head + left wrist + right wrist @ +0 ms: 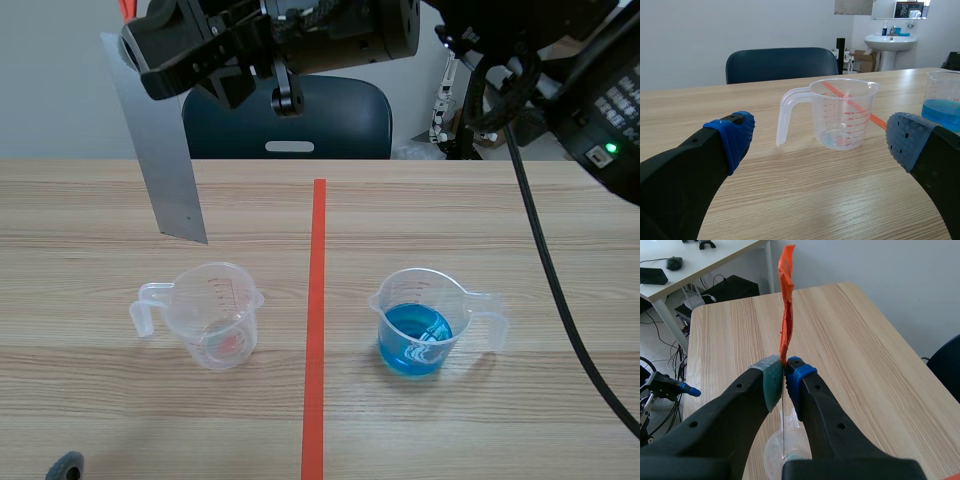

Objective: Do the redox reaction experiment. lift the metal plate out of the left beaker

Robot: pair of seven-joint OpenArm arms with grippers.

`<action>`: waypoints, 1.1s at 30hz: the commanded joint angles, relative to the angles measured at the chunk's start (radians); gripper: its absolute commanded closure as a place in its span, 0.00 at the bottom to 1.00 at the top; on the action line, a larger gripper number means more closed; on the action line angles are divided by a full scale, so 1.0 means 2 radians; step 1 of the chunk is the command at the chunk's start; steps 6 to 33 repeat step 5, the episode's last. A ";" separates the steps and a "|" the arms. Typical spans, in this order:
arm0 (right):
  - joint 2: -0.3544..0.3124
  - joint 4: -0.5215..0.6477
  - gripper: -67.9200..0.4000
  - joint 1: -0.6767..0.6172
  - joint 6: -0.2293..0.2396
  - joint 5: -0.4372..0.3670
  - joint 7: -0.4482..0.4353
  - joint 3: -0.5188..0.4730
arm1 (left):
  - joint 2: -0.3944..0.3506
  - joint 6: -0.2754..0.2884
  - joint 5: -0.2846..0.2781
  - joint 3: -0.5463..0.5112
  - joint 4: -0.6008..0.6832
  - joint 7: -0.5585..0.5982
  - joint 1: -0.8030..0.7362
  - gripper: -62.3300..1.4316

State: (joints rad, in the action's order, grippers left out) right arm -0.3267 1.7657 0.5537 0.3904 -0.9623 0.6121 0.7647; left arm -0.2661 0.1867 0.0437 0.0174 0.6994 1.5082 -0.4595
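Note:
The grey metal plate (160,150) hangs tilted in the air, its lower edge above and behind the left beaker (205,315). My right gripper (145,55) reaches across from the right and is shut on the plate's top. In the right wrist view the right gripper (785,372) pinches the plate (783,432) edge-on, with an orange strip (786,300) rising from it and the beaker (775,457) below. The left beaker (840,112) is clear with a faint bluish tint at the bottom. My left gripper (821,140) stands open above the table, just in front of that beaker.
A beaker of blue liquid (420,325) stands right of the orange-red tape line (316,320). A dark chair (290,120) sits behind the far table edge. A black cable (545,260) hangs over the right side. Only a fingertip (65,466) of the left arm shows in the scene view.

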 commanded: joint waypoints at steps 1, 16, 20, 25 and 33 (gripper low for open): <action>0.003 0.004 0.99 0.014 0.002 -0.007 -0.006 -0.007 | 0.001 0.001 -0.004 -0.004 0.003 0.023 -0.001 0.11; 0.003 0.004 0.99 0.014 0.002 -0.007 -0.006 -0.007 | 0.001 0.001 -0.004 -0.004 0.003 0.023 -0.001 0.11; 0.003 0.004 0.99 0.014 0.002 -0.007 -0.006 -0.007 | 0.001 0.001 -0.004 -0.004 0.003 0.023 -0.001 0.11; 0.003 0.004 0.99 0.014 0.002 -0.007 -0.006 -0.007 | 0.001 0.001 -0.004 -0.004 0.003 0.023 -0.001 0.11; 0.003 0.004 0.99 0.014 0.002 -0.007 -0.006 -0.007 | 0.001 0.001 -0.004 -0.004 0.003 0.023 -0.001 0.11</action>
